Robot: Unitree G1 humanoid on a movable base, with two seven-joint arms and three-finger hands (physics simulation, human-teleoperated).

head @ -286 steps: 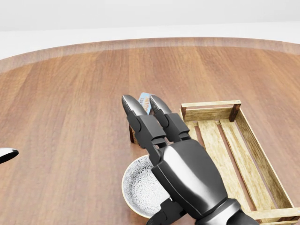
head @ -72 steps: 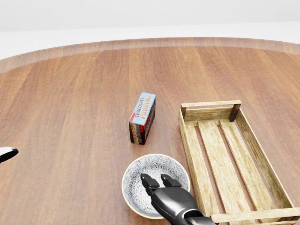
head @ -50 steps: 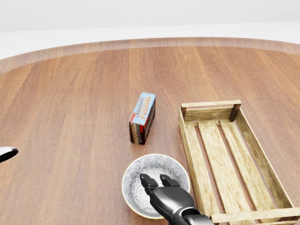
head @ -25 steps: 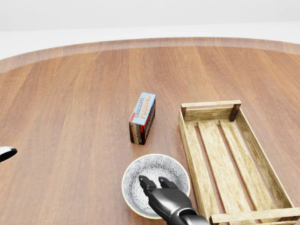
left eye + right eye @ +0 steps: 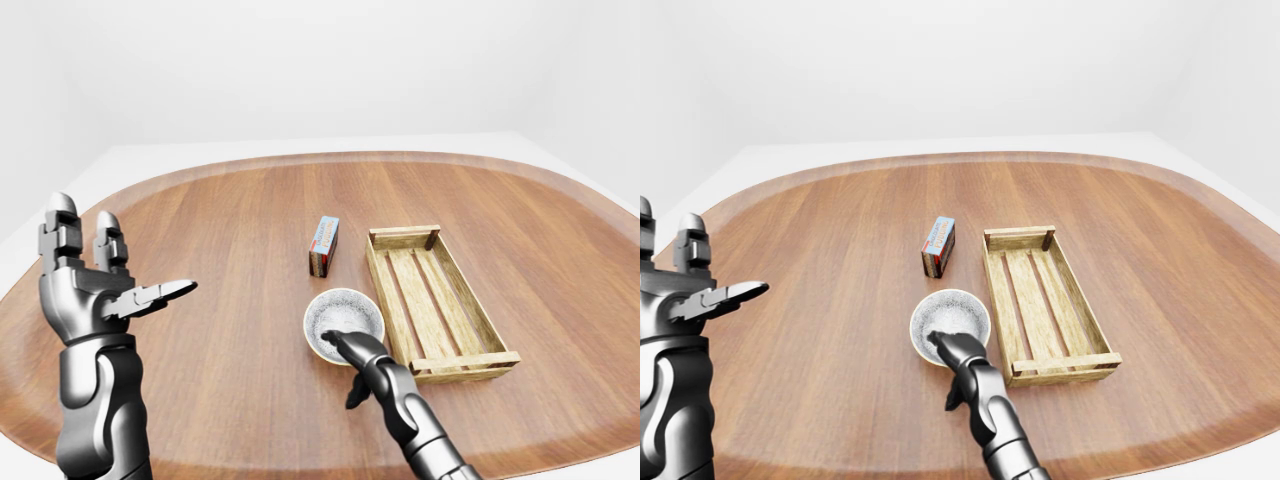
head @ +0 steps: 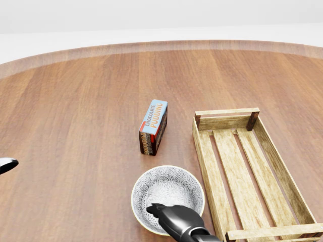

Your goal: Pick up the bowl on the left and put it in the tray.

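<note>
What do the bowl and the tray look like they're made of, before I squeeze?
Bowl: looks like glazed ceramic, with a fine grey-on-white pattern inside and a pale cream rim; the render leaves that open. Tray: unfinished light wood, with visible grain, separate slats and darker corner posts. Right hand sits at the bowl's near rim.

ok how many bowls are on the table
1. The bowl sits near the bottom of the head view, just left of the tray, below the pudding box, with the right hand at its near rim. None looks hidden.
</note>
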